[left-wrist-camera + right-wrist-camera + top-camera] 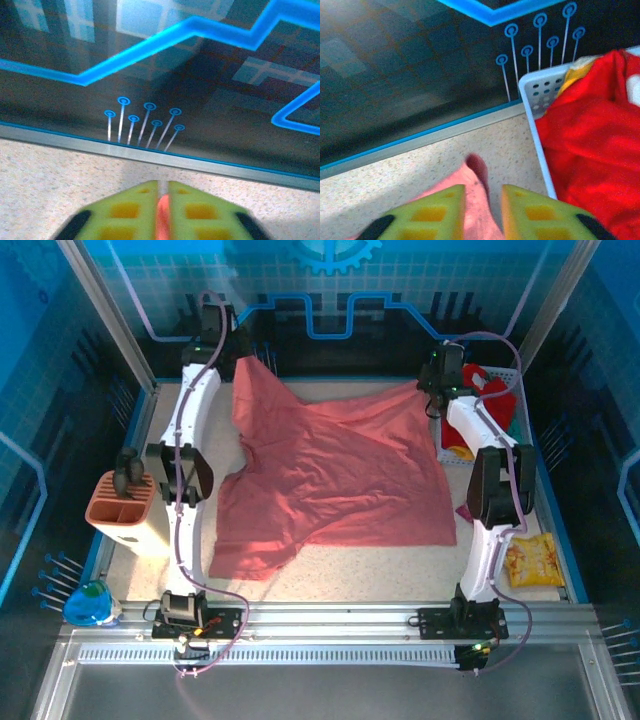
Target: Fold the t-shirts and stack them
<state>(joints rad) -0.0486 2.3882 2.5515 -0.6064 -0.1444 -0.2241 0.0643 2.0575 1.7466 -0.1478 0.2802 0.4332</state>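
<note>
Counting 2 t-shirts: 1 pink t-shirt (pixel 330 480) lying spread on the tabletop (pixel 380 565), and 1 red t-shirt (pixel 492 400) sitting in 1 white basket (pixel 540 92), w/ 1 bit of yellow cloth (pixel 458 452) poking out. Snack packets: 1 yellow packet (pixel 530 560) showing clearly, poss. 1 purple packet (pixel 465 512) peeking out by the right arm (pixel 495 490). 1 orange holder (pixel 125 510) and 1 blue obj. (pixel 88 602) sitting at left. 2 arms are reaching in, incl. the left arm (pixel 185 430), each carrying 1 pair of jaws.
</note>
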